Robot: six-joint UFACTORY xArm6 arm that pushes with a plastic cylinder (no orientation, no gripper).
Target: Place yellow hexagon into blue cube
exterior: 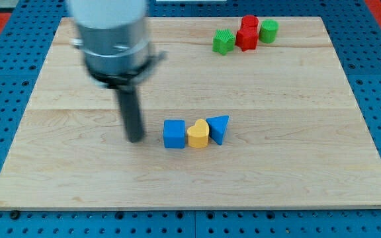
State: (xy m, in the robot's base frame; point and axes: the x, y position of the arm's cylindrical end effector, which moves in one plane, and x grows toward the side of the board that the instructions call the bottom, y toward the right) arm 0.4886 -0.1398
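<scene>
A blue cube point(174, 134) sits near the board's middle. A yellow block point(198, 134), heart-like in outline, touches the cube's right side. A blue triangular block point(219, 127) touches the yellow block's right side. The three form a short row. My tip point(135, 139) is on the board just left of the blue cube, with a small gap between them. The rod rises to the arm's grey body at the view's top left.
A green star-shaped block point(223, 41), two red blocks point(248, 33) and a green cylinder point(268, 30) are clustered at the view's top right. The wooden board point(296, 165) lies on a blue perforated table.
</scene>
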